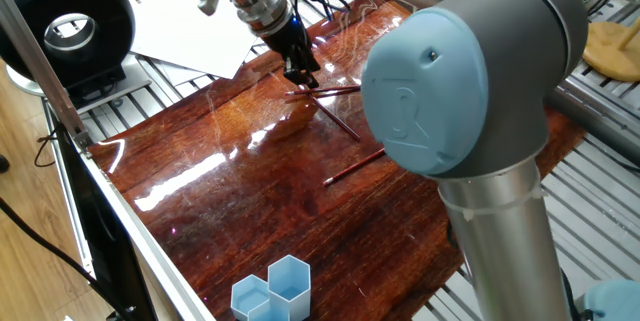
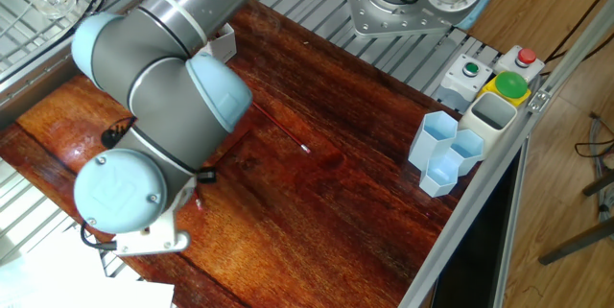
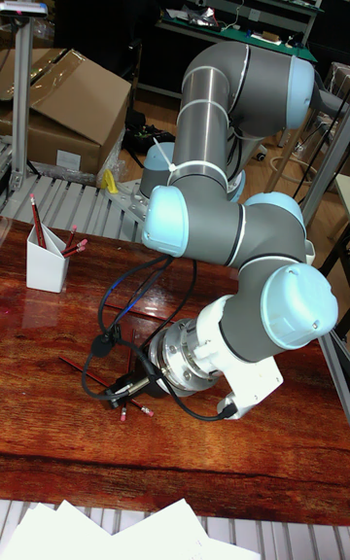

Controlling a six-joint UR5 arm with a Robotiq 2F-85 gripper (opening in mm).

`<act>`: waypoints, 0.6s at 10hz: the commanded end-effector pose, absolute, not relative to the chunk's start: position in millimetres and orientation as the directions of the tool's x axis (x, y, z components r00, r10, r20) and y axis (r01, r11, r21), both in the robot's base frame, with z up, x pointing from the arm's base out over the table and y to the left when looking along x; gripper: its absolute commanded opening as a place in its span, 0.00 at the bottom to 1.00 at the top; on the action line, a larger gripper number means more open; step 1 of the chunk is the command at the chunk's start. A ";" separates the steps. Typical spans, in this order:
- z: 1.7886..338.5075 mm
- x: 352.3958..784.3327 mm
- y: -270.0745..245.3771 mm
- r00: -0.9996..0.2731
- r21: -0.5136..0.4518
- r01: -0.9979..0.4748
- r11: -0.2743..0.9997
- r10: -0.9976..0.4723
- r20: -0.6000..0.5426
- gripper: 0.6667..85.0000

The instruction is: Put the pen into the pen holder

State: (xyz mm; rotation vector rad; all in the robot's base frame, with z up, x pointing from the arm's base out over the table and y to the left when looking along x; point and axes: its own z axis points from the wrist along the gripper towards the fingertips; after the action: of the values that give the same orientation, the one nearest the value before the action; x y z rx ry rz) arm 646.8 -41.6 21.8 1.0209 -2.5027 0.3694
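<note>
Red-brown pencils, a loose cluster of them, lie crossed on the dark wood tabletop [image 1: 240, 211], and my gripper [image 1: 308, 79] is tipped down right over the near end of the topmost pen [image 1: 335, 90]. Fingers look narrow and close together in the one fixed view, but I can't tell if they're pinched on the shaft or just above it; tall view shows the tool [image 3: 126, 388] angled low w/ pink-tipped pens [image 3: 131, 411] just beneath, jaws hidden by the wrist body. So grip state: unknown. Other fixed view is no help, elbow blocks the tool, only one stray pen [image 2: 283, 128] shows clear on the wood. Pen holder [image 3: 46, 263], white angular cup w/ slanted rim, sits well apart at the far table edge, already has a few pens standing in it [image 3: 37, 223], most leaning out over the low side of the rim, which prob. is why it's cut slanted. Same cup peeks out behind the arm in the other view [image 2: 223, 41]. Light blue hex cups [image 2: 446, 150] are at the opposite edge, not my target. Wrist is tilted steep, I judge so the fingers straddle the pen across its length. Judgement: pick stage, nothing moved to the holder yet. Risk: crossed pens, may drag a neighbour along.
</note>
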 end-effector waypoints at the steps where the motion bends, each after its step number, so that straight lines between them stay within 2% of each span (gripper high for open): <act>1: 17.4 638.0 -41.3 -0.645 -0.083 -0.708 0.701 -0.595 0.479 0.49; 6: 14.8 617.5 -42.3 -0.613 -0.083 -0.736 0.671 -0.610 0.502 0.48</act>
State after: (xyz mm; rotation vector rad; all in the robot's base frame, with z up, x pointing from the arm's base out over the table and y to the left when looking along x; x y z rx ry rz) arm 625.9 -43.6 16.8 1.0299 -2.4605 0.3951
